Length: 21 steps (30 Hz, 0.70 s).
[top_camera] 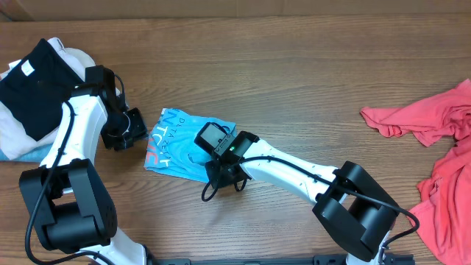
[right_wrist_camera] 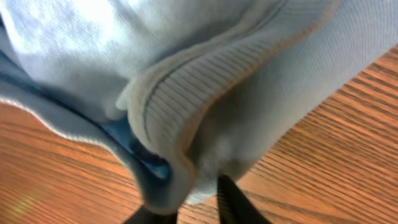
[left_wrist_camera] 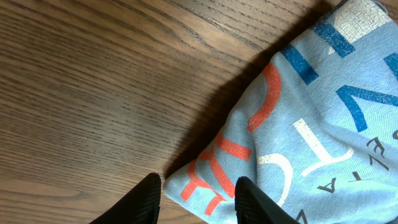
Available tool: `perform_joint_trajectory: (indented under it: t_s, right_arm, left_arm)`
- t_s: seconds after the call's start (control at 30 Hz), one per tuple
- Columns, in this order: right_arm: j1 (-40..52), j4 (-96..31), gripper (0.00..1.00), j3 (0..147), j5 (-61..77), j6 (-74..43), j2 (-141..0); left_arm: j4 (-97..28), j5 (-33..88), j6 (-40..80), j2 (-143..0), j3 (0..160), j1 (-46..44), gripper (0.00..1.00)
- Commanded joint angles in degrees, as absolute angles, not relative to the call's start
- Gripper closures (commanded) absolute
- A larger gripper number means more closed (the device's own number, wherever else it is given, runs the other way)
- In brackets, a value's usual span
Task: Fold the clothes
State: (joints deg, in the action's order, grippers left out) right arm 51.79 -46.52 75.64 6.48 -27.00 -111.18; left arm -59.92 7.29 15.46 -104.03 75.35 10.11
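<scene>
The light-blue T-shirt point(top_camera: 184, 147) lies left of centre in the overhead view, already gathered into a small, roughly rectangular packet with its lettering face up, though the edges look uneven and the lower right side is bunched, not flat. The left gripper point(left_wrist_camera: 199, 199) sits at the packet's left edge. In its own camera the two fingers are spread apart at the bottom of the frame, and the shirt's printed corner lies in the gap between them, not clamped as far as I can see. The right gripper point(right_wrist_camera: 193, 202) is at the packet's lower right. Its camera shows the ribbed collar and a thick fold of blue cloth hanging right at the fingertips, which stand close together. Whether they pinch that fold I cannot tell. The coral-red T-shirt point(top_camera: 434, 121) lies crumpled and spread out at the far right edge of the table point(top_camera: 294, 81), well apart from both arms and seemingly untouched. A pile of black and white clothes point(top_camera: 33, 96) rests in the upper left corner. By my judgement the blue shirt is near the end of its folding and needs only tidying or a final fold, while the whole red shirt is yet to be done, so the task looks about half finished.
</scene>
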Motion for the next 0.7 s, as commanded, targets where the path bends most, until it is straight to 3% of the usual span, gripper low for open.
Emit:
perform_joint_trajectory:
  t_s: [0.0,0.2,0.5,0.67]
  right_arm:
    - [51.64,-47.40,0.69,77.25,2.46,-28.34,-106.41]
    - [51.64,-44.86,0.46,80.03,2.83,-18.63,-98.59]
    - [51.77,-38.94,0.48,79.90,17.58,-9.74,-103.26]
    - [51.75,-37.71,0.47,79.90,17.67,-9.76,-108.29]
  left_arm:
    - [-59.72,7.97,15.18,-103.79,74.72,9.72,0.58]
    - [-59.68,7.97,15.20,-103.79,74.72,9.72,0.57]
    - [-59.75,7.99,15.20,-103.79,74.72,9.72,0.57]
    - [-59.75,7.99,15.20,-103.79,74.72,9.72,0.57]
